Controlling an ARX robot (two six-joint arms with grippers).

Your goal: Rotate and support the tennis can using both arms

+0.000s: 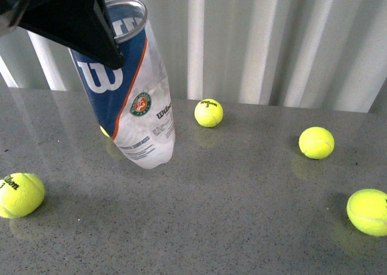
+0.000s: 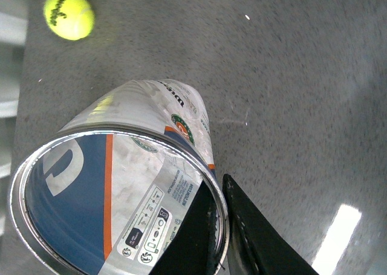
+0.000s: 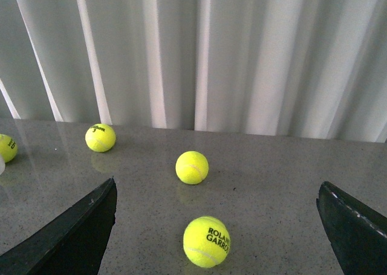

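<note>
1. Up close on the grey table (image 1: 230, 226), one ball (image 1: 21, 194) sits at eight o'clock and a second ball (image 1: 367, 211) at four.
2. Farther back there's a third ball (image 1: 316, 142) at two o'clock.
3. Here's the tennis can (image 1: 136, 93) at ten o'clock, empty and tilted with its open mouth up. I can't tell if its base touches the table.
4. The left hand (image 2: 219, 196) pinches its silver rim, one finger inside and one outside.
5. The right hand (image 3: 216, 184) gapes wide, holding nothing.
6. Farthest is a fourth ball (image 1: 208, 113) at twelve, before the white curtain (image 1: 272, 39).

backdrop: white pleated curtain (image 1: 272, 39) hung behind
surface: grey speckled tabletop (image 1: 242, 226) was glossy
light: bright glare patch (image 2: 342, 234) sat on it
</note>
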